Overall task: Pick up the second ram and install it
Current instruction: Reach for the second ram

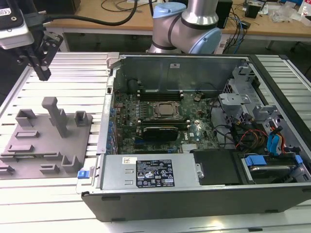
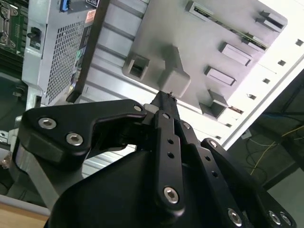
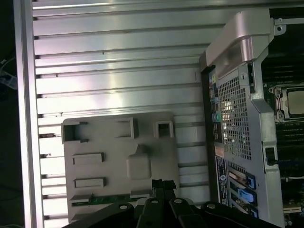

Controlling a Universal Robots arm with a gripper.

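Closed fingers (image 2: 166,105) abv gray jig (image 2: 180,33).

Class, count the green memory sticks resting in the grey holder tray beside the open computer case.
1. In the first wrist view, a green stick lies in a long slot along one edge of the grey holder tray. Others may be hidden.

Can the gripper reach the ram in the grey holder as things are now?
Probably yes: the ram lies uncovered in a slot of the holder, and the gripper hangs above with nothing between, though its jaws look shut.
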